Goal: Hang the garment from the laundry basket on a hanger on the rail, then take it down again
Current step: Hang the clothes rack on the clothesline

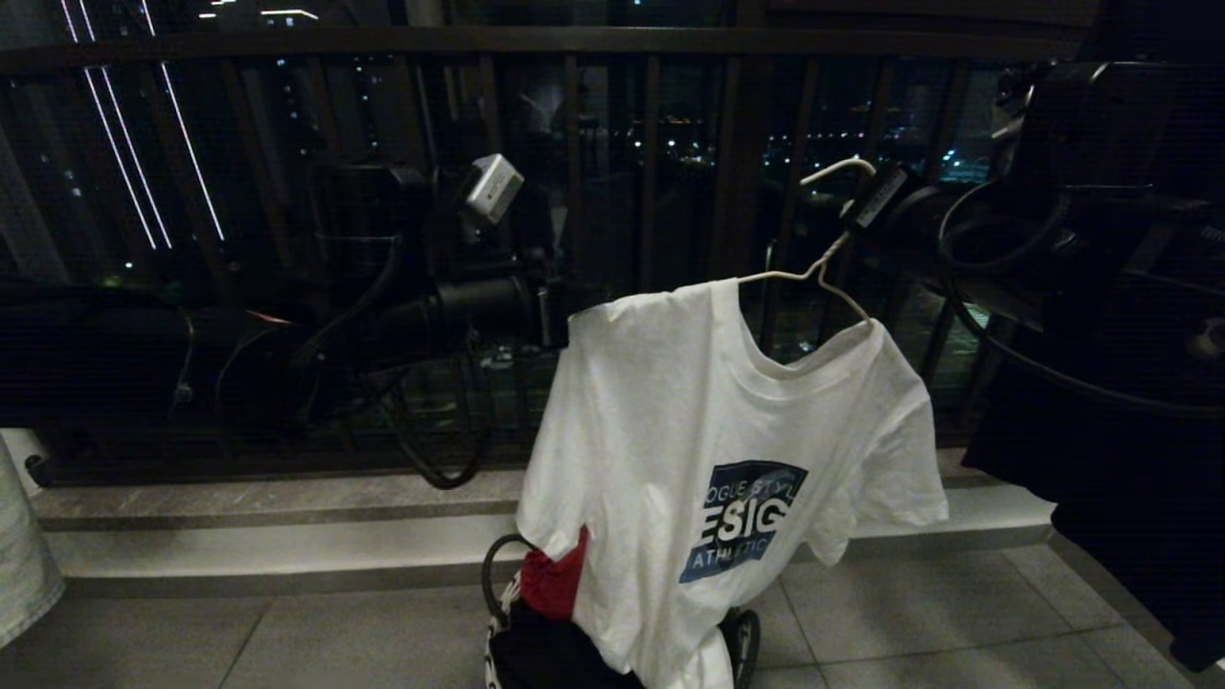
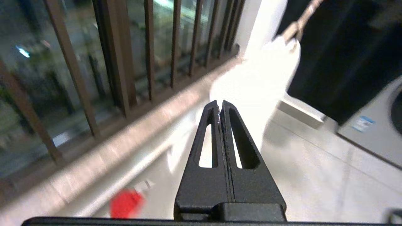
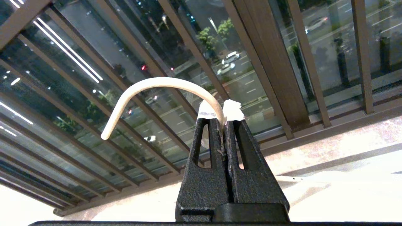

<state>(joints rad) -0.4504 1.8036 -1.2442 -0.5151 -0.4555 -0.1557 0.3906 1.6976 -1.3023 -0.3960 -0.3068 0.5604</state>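
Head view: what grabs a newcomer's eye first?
The white T-shirt on a wire hanger, mid-frame against the dark balcony railing. The right gripper is shut on the hanger's hook, holding it up, not hooked on any rail. Below, a red cloth sticks out of the basket.

Grey tiled floor is carrying the laundry basket, which is sitting right on it near the raised stone step.
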